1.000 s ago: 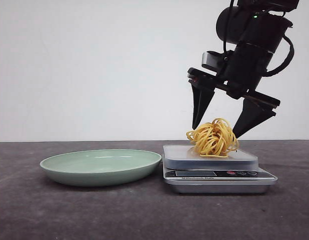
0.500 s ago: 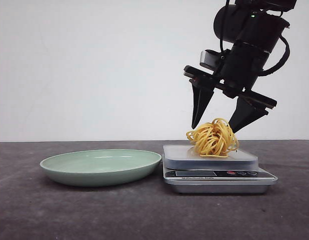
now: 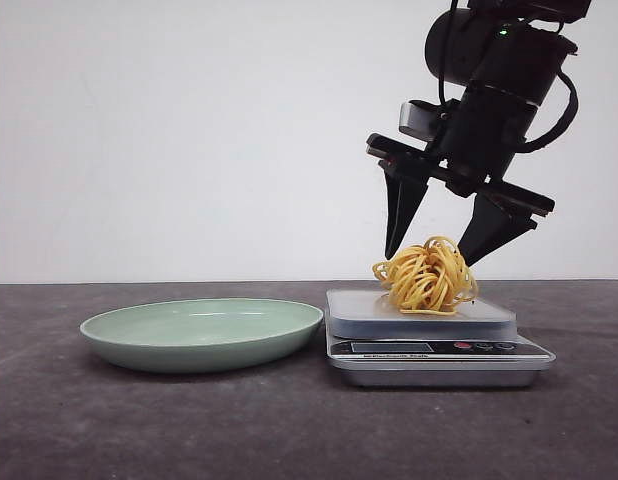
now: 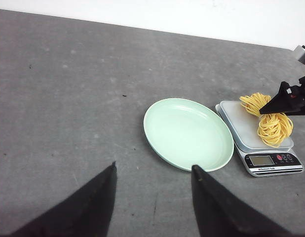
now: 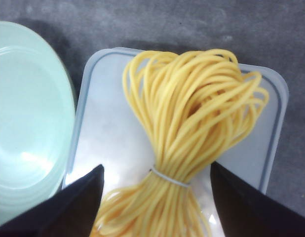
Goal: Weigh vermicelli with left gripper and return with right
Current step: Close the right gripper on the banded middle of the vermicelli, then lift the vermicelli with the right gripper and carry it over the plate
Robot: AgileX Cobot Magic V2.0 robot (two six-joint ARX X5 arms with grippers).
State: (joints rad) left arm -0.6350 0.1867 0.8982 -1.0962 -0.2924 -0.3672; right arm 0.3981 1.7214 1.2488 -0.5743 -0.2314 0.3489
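Observation:
The vermicelli (image 3: 426, 276), a yellow noodle nest tied with a thin band, lies on the grey kitchen scale (image 3: 434, 335). It also shows in the left wrist view (image 4: 271, 120) and the right wrist view (image 5: 189, 133). My right gripper (image 3: 434, 250) hangs open just above it, one finger on each side, not touching. In the right wrist view the right gripper (image 5: 157, 170) straddles the bundle. My left gripper (image 4: 153, 167) is open and empty, high over the table to the left of the pale green plate (image 4: 188, 132). The plate (image 3: 201, 333) is empty.
The scale (image 4: 258, 138) stands right beside the plate's right rim. The dark grey tabletop (image 3: 289, 430) runs to a white wall behind.
My right gripper has shifted slightly sideways above the vermicelli, still open. The vermicelli, scale and plate have not moved.

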